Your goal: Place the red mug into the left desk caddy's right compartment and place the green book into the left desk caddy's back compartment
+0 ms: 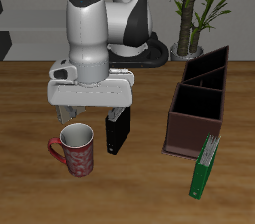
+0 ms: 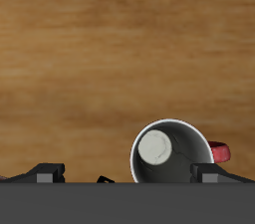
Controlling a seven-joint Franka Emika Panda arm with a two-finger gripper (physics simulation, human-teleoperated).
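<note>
Exterior view: I have the gripper (image 1: 72,120) hanging just above the red mug (image 1: 77,151), which stands upright on the desk (image 1: 30,183) near its front edge, handle turned away from the left desk caddy (image 1: 199,104). From here I can tell that the fingers are wide apart, since both show below the hand body. My worry is the descent: if I drop slightly off the rim, a finger could strike the lip and tip or shove the mug toward the black book (image 1: 116,132) standing just beside it. The green book (image 1: 205,166) stands just in front of the caddy's near end, so a careless carry past that end could knock it flat. The desk is plain wood; behind it stand a potted plant (image 1: 199,9) and a light wall.

Wrist view: the fingers (image 2: 45,173) are spread, empty, and the mug (image 2: 171,154) sits off toward one finger rather than midway between them. I judge that closing like this would catch only the wall near one finger, and the glazed side may slip or twist. The wood grain around it is bare.
</note>
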